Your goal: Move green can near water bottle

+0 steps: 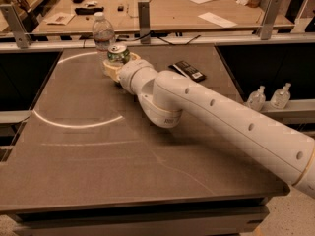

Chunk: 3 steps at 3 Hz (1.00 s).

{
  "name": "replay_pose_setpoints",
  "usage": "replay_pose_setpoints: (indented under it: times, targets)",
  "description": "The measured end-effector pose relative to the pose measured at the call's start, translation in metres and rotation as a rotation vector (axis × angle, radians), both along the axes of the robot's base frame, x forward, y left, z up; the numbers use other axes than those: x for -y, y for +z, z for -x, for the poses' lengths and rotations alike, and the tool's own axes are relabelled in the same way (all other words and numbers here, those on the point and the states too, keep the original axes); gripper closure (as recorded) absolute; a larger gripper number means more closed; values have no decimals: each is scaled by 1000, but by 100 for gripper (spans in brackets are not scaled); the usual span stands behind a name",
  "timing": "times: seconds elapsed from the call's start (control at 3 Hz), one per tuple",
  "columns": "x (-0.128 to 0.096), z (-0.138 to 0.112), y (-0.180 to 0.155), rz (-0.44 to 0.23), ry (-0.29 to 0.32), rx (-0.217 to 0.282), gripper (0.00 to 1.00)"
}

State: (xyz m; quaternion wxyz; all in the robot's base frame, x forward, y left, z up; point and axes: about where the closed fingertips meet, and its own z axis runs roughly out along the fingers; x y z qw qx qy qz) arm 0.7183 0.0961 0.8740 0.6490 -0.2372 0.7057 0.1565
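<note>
The green can [118,53] with a silver top stands upright at the far middle of the dark table [88,171]. The water bottle [103,32], clear with a white cap, stands just behind and to the left of it, almost touching. My gripper [117,67] is at the can's lower half, opening around it with cream fingers [110,70] on either side. The can's lower body is hidden by the gripper. My white arm [221,117] reaches in from the lower right.
A black flat device [187,71] lies on the table to the right of the gripper. Two small clear nozzle bottles [268,97] stand on a shelf at the right. A rail with metal posts [143,14] and a far table with papers lie behind.
</note>
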Motion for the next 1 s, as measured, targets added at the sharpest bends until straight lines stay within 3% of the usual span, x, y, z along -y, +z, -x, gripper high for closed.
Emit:
replay_pose_setpoints:
  times: [0.67,1.0]
  targets:
    - [0,0,2,0,0,0,11]
    - [1,10,4,6,6,-3,0]
